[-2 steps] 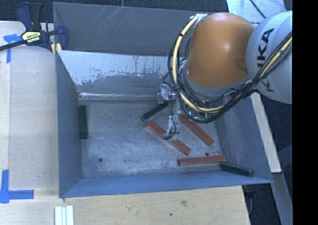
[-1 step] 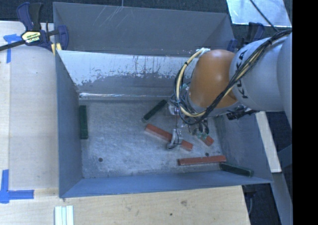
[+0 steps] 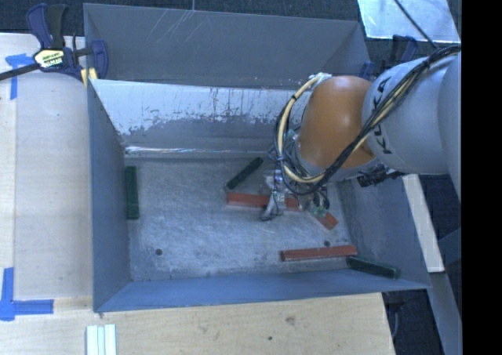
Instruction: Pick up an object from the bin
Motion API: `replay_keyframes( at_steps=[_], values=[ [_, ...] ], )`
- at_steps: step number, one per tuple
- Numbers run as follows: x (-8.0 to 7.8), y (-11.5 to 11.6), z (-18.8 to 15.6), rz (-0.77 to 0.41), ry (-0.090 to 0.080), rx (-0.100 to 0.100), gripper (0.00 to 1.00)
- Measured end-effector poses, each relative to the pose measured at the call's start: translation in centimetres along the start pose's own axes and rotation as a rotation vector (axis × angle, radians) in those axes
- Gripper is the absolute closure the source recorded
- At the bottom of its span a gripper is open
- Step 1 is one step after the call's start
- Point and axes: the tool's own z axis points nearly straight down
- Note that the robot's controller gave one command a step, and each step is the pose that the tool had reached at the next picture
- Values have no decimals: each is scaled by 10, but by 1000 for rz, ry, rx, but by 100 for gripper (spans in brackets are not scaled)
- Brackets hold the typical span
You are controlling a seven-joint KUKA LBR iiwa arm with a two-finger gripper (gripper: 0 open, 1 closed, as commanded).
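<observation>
Right of the middle of the bin, low at the floor: gripper, pointing down, set on or just over the right end of a reddish-brown stick that lies nearly level across the floor. Cannot tell how far open, nor whether anything is held; tip too small and dark against the stick.

Above the gripper, orange wrist cover with yellow and black cables looped round its left side, then grey arm reaching in from the right.

Just up-left of the reddish-brown stick, close to it, a dark green stick, tilted with its right end toward the back wall. Just right of the gripper, below the wrist cover, a short reddish piece, slanting down to the right and partly hidden.

Nearer the front wall, a longer reddish-brown stick, lying nearly level. Touching or just beside its right end, a second dark green stick in the front right corner.

Well apart, along the left wall, a third dark green stick, lying front to back.
</observation>
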Motion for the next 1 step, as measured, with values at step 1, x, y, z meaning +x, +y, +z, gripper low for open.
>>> replay_keyframes(
  at_steps=[1],
  values=[
    [23,-15,-111,-201,-4,2,100]
  ],
)
